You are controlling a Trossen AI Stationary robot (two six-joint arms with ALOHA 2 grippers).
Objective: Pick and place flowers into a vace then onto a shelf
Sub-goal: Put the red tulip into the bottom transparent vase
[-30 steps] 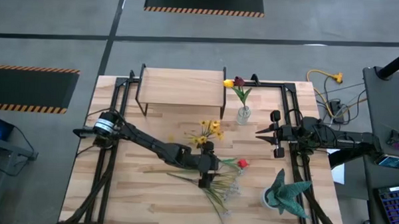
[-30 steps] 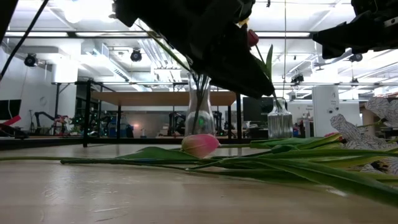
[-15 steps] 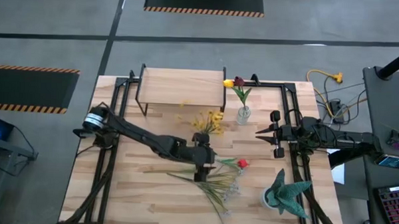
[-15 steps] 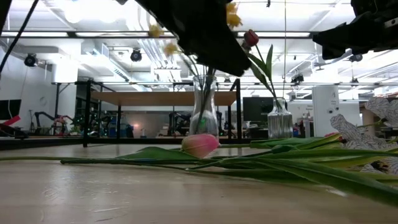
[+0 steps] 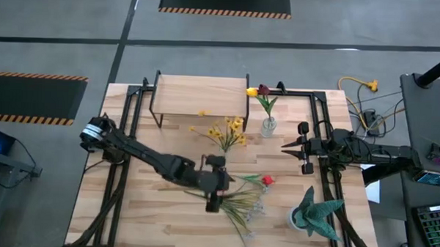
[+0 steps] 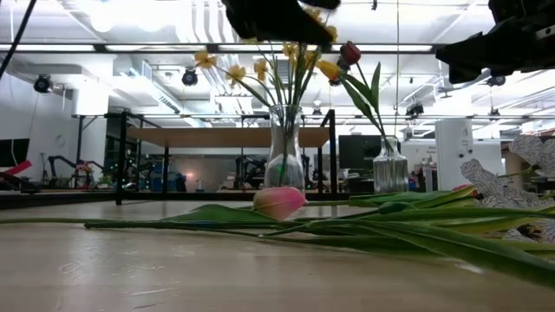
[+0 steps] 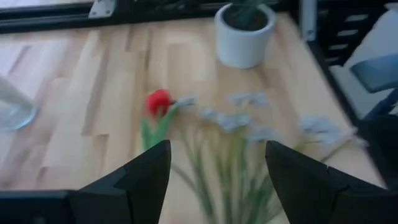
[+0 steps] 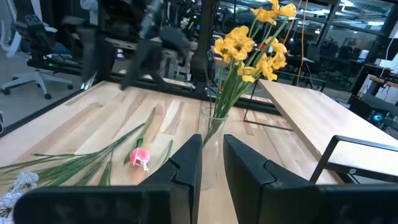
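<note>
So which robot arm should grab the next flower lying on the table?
Probably the left. Its open tool hangs right above the loose flowers on the table, with the red one just ahead of it. The right tool waits farther off at the right side, beside the small vase.

Left gripper over mid-table, fingers parted; right gripper raised at right side, fingers apart.

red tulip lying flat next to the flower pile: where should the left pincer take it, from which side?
Grip the green stem just behind the red tulip's blossom, coming straight down from above. It lies flat on the wooden tabletop, and its head end pokes out of the pile of green-stemmed flowers, so that stretch looks freest. Set the open left pincer across the stem.
</note>
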